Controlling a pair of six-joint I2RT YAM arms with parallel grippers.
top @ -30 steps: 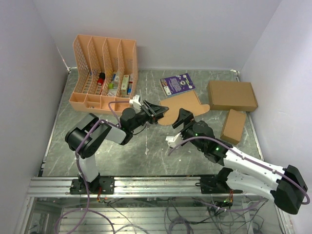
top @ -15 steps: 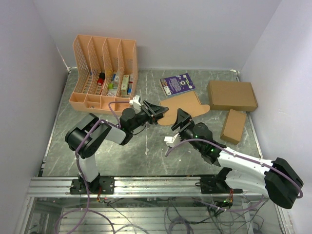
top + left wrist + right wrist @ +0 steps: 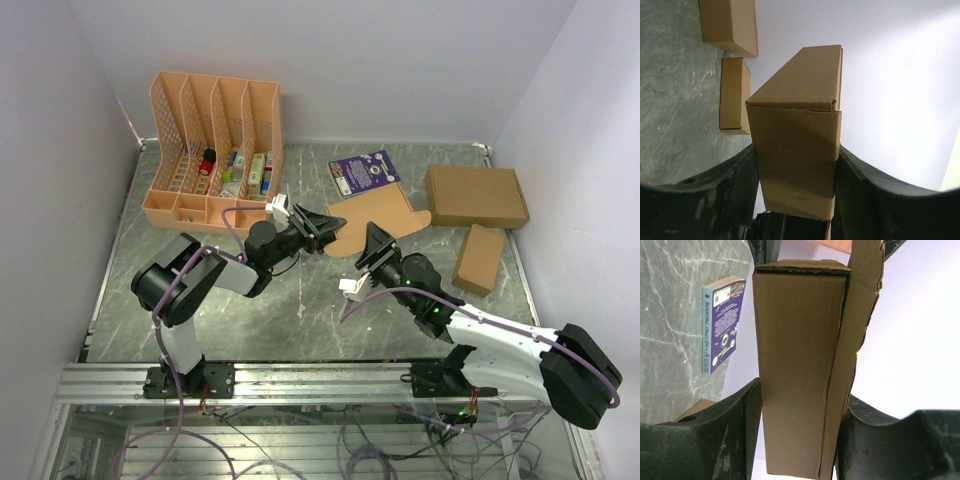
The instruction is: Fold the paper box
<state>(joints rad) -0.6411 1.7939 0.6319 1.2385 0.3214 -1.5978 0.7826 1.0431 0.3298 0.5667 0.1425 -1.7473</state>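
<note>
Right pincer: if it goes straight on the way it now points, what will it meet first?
The box: it stands between the fingers of the right pincer, directly in its line. Beyond it, the left pincer is around the other end of the box; how far off is unclear.

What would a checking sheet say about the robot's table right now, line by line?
Surface: grey-green marbled table, no spills seen.
Job's things: paper box, partly folded, between both arms.
Clutter: pink file organiser with small items, purple book, large brown box, small brown carton, all towards the far side.
Grippers: left gripper partly open around the paper box, fingers on both sides; right gripper likewise, fingers touching it.
Cables: purple cable along each arm; loose wires below the front rail.
Surroundings: plain white walls; nothing else seen.
</note>
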